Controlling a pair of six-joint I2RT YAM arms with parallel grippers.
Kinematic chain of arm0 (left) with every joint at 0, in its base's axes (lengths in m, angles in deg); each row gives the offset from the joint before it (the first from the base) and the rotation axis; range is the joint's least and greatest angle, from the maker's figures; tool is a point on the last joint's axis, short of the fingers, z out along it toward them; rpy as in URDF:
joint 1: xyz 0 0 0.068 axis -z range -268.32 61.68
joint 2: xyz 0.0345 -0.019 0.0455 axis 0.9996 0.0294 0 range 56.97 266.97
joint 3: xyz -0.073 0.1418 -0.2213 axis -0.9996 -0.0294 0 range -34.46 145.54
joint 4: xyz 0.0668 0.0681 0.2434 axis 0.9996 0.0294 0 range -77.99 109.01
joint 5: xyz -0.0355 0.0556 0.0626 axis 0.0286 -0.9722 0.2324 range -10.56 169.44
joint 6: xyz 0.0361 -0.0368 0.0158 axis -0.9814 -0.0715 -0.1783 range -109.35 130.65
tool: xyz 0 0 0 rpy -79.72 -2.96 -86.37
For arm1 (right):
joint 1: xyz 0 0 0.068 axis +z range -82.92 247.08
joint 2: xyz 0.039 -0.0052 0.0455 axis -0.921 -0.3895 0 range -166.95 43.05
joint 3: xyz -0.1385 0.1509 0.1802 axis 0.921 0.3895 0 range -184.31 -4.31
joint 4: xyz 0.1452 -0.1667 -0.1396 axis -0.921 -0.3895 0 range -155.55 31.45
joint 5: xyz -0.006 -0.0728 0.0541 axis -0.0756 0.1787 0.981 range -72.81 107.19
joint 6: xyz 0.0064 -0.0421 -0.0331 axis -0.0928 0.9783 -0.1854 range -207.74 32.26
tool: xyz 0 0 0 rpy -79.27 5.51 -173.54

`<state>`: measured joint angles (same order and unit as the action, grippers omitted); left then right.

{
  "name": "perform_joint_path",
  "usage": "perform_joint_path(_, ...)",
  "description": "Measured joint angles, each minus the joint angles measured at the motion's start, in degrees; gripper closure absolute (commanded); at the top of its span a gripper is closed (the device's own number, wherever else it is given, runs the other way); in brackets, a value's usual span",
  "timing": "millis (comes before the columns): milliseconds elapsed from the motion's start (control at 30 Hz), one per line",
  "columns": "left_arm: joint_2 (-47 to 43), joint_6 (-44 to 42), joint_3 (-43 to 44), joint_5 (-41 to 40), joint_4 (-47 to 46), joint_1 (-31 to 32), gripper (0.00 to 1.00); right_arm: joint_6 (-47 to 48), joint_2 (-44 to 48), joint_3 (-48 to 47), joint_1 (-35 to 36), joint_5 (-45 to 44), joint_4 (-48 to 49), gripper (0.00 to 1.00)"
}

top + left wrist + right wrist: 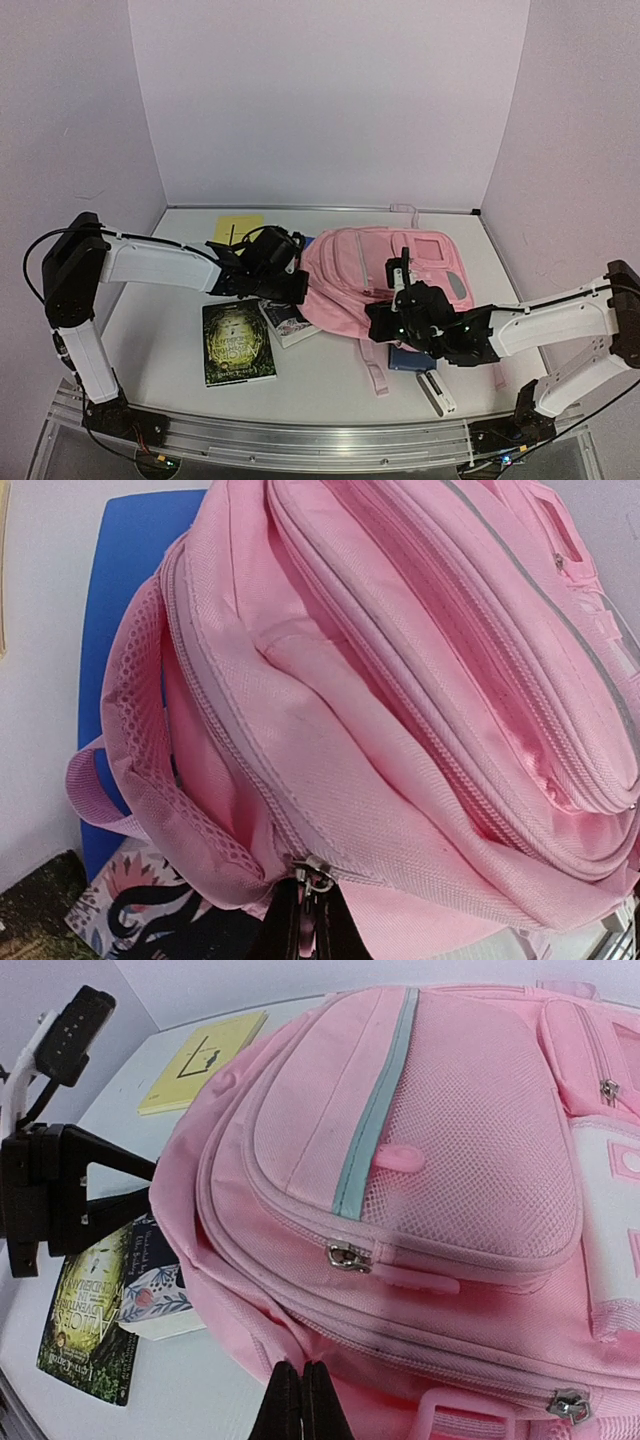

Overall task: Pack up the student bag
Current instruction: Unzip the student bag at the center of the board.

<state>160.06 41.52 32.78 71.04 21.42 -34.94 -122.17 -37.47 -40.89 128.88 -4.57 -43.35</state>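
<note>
Gripping zipper pull (314, 875) on student bag (400, 680): left fingers (300, 935).

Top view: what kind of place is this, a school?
Probably a robot test booth, not a school: plain lilac walls box in a white table, with two robot arms on a metal rail.

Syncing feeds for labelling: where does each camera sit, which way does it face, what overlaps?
Top external: above and behind, looking down on the student bag; left arm and right arm show.
Left wrist: faces the bag's zipped edge; left claw pinches a zip pull.
Right wrist: facing the bag's front pockets; shut right claw shows.
Shared: top and right wrist show the green book.
</note>
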Motion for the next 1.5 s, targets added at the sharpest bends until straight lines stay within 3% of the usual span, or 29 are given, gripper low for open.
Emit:
perform_joint_path(133,0.00,-4.98,-0.02,2.57,-0.39,-4.05,1.00,1.98,1.07,0.15,0.02,0.29,-1.18,0.99)
perform_joint_path(400,-3.93,-14.17,-4.65,18.56,-3.55,-7.52,1.00,8.38,1.43,-4.14,0.02,4.50,-5.87,0.53)
perform_joint_path(667,-9.33,-13.00,-7.50,27.26,-1.40,-5.97,1.00,14.94,-7.37,-17.96,0.00,7.44,-6.56,0.34)
perform_joint_path(800,-9.75,-11.39,-7.50,27.43,0.13,-5.53,1.00,18.04,-13.98,-22.83,0.02,9.28,-7.42,0.40)
perform_joint_path(1100,-10.43,-8.90,-8.07,26.15,0.61,-5.43,1.00,21.52,-19.61,-25.63,0.02,10.14,-9.93,0.48)
perform_joint_path(1233,-10.46,-7.99,-8.30,26.15,0.43,-5.41,1.00,22.25,-20.91,-26.04,0.02,8.95,-10.17,0.64)
perform_joint_path(1367,-10.47,-6.97,-8.80,25.77,0.01,-5.41,1.00,22.21,-21.73,-26.38,0.02,7.93,-10.23,0.95)
perform_joint_path(1500,-10.47,-5.11,-8.77,22.79,0.32,-5.35,1.00,22.16,-21.81,-26.73,0.13,7.49,-10.11,1.00)
